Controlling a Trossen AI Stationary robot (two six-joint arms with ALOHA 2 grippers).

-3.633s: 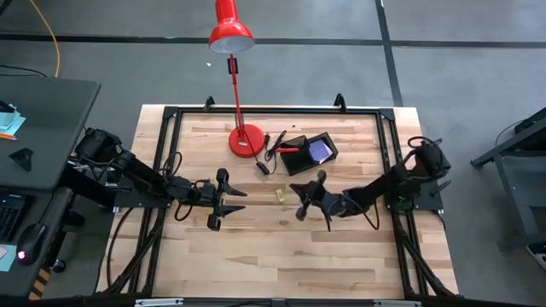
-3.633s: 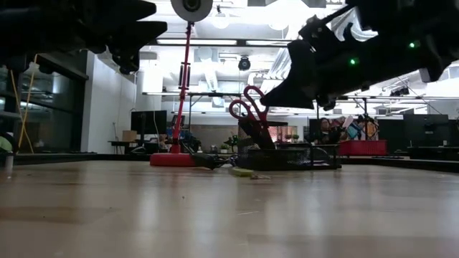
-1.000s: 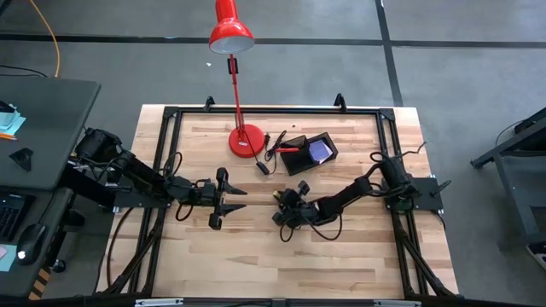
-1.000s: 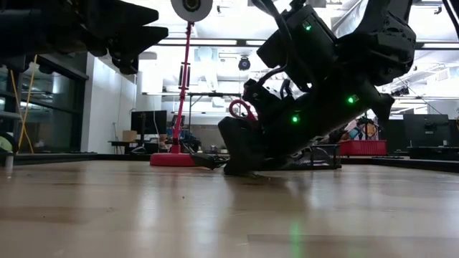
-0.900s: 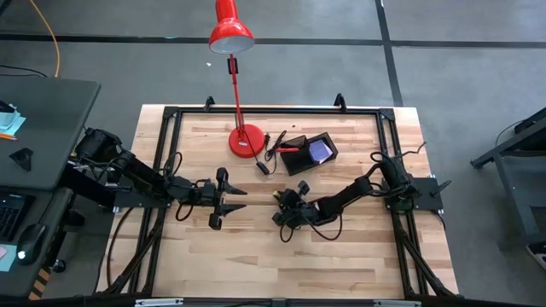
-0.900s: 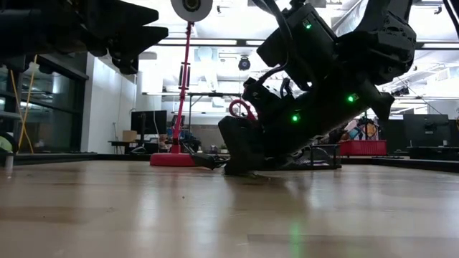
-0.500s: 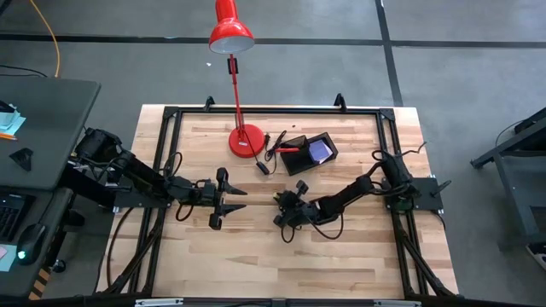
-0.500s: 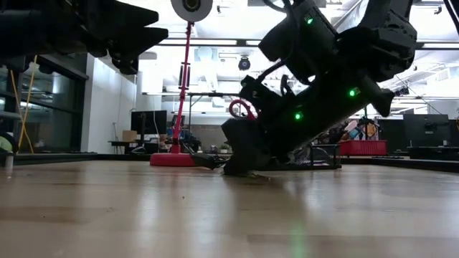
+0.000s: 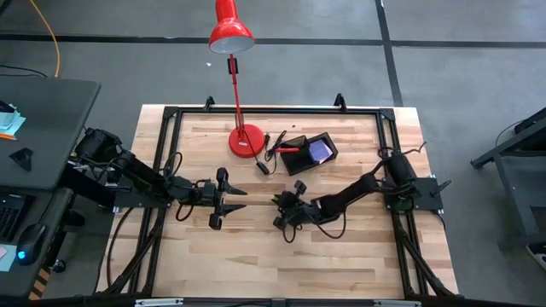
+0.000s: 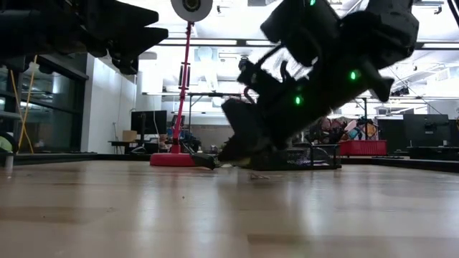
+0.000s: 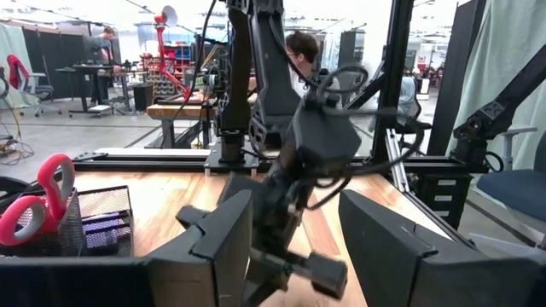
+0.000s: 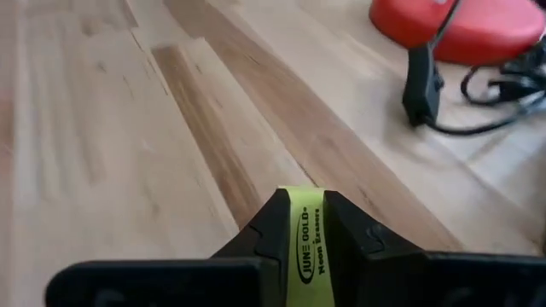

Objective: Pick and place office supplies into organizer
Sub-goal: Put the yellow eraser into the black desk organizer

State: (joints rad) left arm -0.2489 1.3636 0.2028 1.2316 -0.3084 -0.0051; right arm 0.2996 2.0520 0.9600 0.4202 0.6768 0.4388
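Wooden table [image 9: 256, 256] underneath, with red lamp [image 9: 232, 34] at the far edge and black organizer [image 9: 309, 152] beside its base, scissors [image 11: 34, 205] standing inside. Left gripper [image 9: 223, 198] parked mid-table, fingers apart. Right gripper [image 9: 281, 211] low over centre, clamped on the yellow piece [image 12: 305, 247].

Printed wording on the yellow piece

The only readable text stands on the small yellow piece [image 12: 305, 243] pinched between the fingers [image 12: 266, 228] of the right gripper [image 12: 304, 228], in the right wrist view: dark lettering running along its length reads "JUNE GOLD", with a second, smaller line beside it that looks like "Moon Erasers" but is too small to be sure of. On the table in the high view, the right gripper [image 9: 284, 207] sits at about 6 o'clock from the organizer [image 9: 309, 153]; nothing but the yellow piece, there or anywhere else, bears legible text.
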